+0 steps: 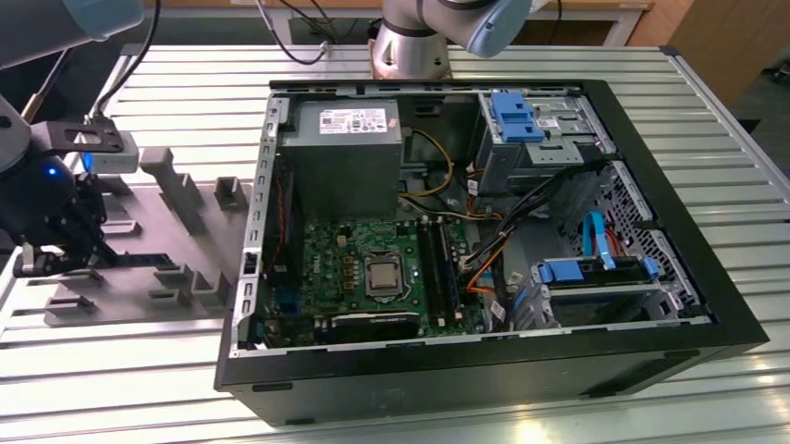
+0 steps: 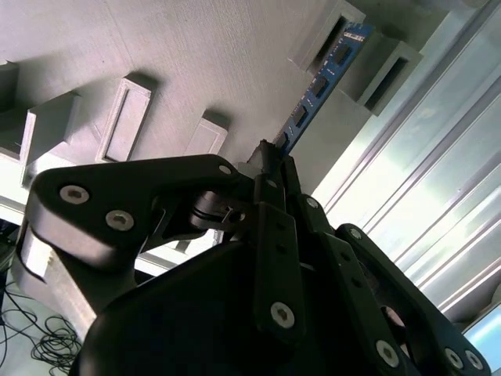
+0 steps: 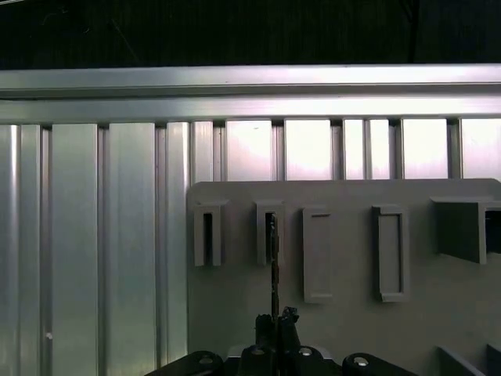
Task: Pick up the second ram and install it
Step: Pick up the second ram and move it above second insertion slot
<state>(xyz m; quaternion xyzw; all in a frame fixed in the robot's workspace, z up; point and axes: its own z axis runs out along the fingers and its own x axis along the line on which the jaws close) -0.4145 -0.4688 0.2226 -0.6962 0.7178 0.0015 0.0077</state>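
The second ram (image 2: 317, 86) is a thin dark-blue stick with black chips, lying along the grey holder tray (image 2: 156, 47). Its far end reaches a slotted post (image 2: 329, 35) of that tray. My gripper (image 2: 270, 157) is shut on the stick's near end. Seen edge-on in the first wrist view, the ram (image 3: 274, 266) is a thin dark line running from the gripper (image 3: 275, 321) to a slot post (image 3: 270, 231). In the exterior view the gripper (image 1: 68, 259) hangs over the tray (image 1: 161, 231), on the exterior view's left. The open computer case (image 1: 642, 314) lies to the right of the tray.
Inside the case are a green motherboard (image 1: 370, 277) with black memory slots (image 1: 435, 264), a grey power supply (image 1: 346, 148) and bright blue drive brackets (image 1: 516, 116). The ribbed metal table (image 1: 124, 370) lies all around. The arm's base (image 1: 413, 42) stands behind the case.
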